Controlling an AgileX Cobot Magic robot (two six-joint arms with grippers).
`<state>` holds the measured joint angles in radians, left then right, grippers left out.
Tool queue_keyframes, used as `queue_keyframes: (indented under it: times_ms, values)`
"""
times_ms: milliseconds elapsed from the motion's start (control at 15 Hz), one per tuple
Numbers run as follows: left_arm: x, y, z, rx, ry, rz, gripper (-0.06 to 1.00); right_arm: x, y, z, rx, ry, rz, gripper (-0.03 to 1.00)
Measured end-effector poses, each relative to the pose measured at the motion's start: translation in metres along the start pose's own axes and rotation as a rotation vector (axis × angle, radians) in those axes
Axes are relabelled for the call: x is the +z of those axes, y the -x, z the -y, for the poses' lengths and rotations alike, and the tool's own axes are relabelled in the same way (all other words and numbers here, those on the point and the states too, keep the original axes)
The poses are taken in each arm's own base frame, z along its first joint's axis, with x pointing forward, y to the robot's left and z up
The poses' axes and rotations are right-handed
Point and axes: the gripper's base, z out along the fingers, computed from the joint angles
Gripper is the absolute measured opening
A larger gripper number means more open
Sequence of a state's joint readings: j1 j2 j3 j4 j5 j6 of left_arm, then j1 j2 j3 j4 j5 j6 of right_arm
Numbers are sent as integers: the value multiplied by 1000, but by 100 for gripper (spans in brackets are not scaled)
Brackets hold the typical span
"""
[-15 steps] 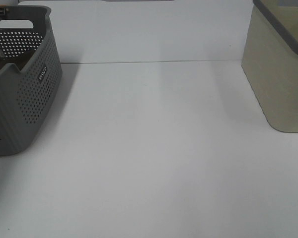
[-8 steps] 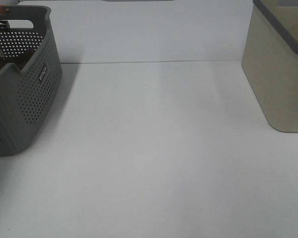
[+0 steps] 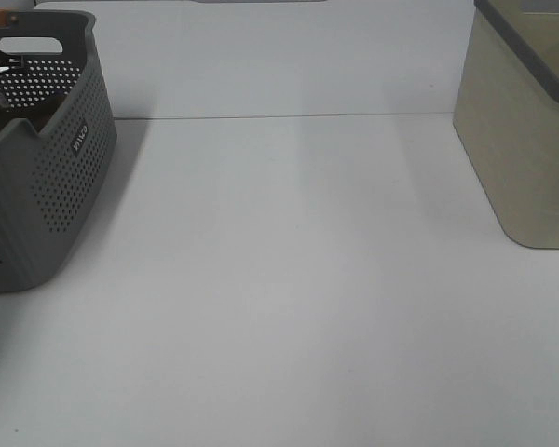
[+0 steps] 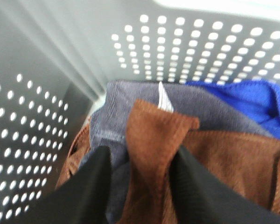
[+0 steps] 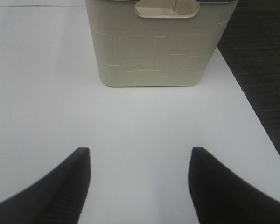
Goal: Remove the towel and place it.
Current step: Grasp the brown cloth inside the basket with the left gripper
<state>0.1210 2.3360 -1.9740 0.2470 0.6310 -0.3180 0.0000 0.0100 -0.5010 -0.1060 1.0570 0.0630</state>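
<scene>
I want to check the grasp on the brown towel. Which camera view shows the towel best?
The left wrist view: the towel is close up, a fold standing between the left pincer's fingers. The exterior high view shows only a dark sliver inside the grey basket. The right wrist view shows none.

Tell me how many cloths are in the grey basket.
3: a brown towel at the left end effector, a grey cloth partly under it, a blue cloth beside that. More may lie beneath.
</scene>
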Motion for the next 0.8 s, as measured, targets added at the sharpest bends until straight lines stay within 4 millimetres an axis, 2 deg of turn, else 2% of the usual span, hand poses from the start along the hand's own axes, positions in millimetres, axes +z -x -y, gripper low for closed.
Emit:
queue_keyframes:
  times_ms: [200,267,333,667,800]
  values:
    - [0,2,1,1,-10,28,16,0,0,0,0,0,0,59]
    - [0,3,1,1,-11,31,13,0,0,0,0,0,0,59]
    - [2,3,1,2,-14,39,1,0,0,0,0,0,0,59]
    - [5,1,2,4,-14,33,0,0,0,0,0,0,0,59]
    - [-2,5,2,-7,-21,47,0,0,0,0,0,0,0,59]
